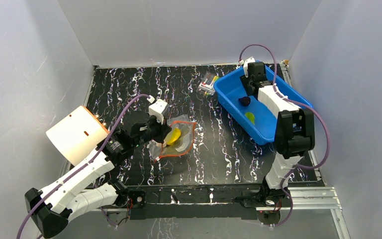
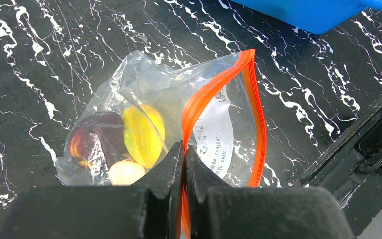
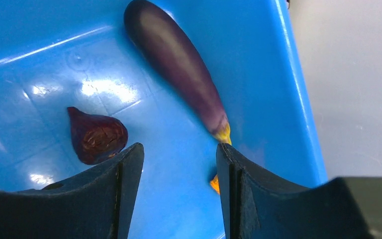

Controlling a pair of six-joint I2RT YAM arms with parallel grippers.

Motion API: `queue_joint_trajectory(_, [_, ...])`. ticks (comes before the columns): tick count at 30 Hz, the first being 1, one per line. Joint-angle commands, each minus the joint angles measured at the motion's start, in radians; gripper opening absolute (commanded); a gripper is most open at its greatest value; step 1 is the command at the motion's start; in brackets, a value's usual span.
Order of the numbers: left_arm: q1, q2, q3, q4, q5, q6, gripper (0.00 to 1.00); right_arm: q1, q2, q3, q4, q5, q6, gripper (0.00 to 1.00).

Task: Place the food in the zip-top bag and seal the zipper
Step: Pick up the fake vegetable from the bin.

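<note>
**From above:** The left gripper [image 1: 160, 130] pinches one edge of the zip-top bag [image 1: 178, 140]. The bag is held up above the table, well to the left of the blue tub [image 1: 234, 112]. The gripper likely holds the edge so the bag stays up and its mouth is easy to reach. The right gripper [image 1: 247, 94] is down inside the blue tub, where a green piece [image 1: 249, 118] waits. A small packet of sticks [image 1: 208, 84] lies just beside the tub's far left corner. It is not food.

**Left wrist:** The left gripper [image 2: 184, 148] has its two fingers pressed tight together on the zipper [image 2: 251, 99], the orange strip. The two sides of the strip bow apart, so the bag is open and not sealed yet. Three foods sit deep in the bag, at the end away from the blue tub [image 2: 308, 15]. They are a yellow piece [image 2: 142, 134], a dark red piece [image 2: 97, 137] and a beige piece [image 2: 126, 172].

**Right wrist:** The right gripper [image 3: 179, 159] has its fingers apart with nothing between them. It hangs over the floor of the blue tub [image 3: 54, 59]. The eggplant [image 3: 179, 64] lies just ahead of it, close to the tub's side wall, with its yellow stem end almost at one finger. A brown-red piece [image 3: 97, 137] lies just ahead of the other finger. The gripper looks ready to grab one of them.
</note>
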Motion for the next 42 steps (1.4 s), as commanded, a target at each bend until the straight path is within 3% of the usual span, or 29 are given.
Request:
queue_joint_trajectory(1, [0.004, -0.011, -0.009, 0.011, -0.007, 0.012, 0.00, -0.016, 0.051, 0.057, 0.142, -0.038, -0.108, 0.55])
queue_joint_trajectory(14, [0.004, -0.007, -0.010, 0.005, -0.017, 0.015, 0.00, -0.049, 0.236, 0.203, 0.166, -0.076, -0.205, 0.59])
queue_joint_trajectory(19, [0.004, -0.005, -0.012, 0.005, -0.023, 0.015, 0.00, -0.050, 0.311, 0.291, 0.086, -0.089, -0.239, 0.59])
queue_joint_trajectory(42, [0.004, 0.013, -0.018, 0.008, -0.012, 0.017, 0.00, -0.070, 0.448, 0.366, 0.083, -0.182, -0.302, 0.61])
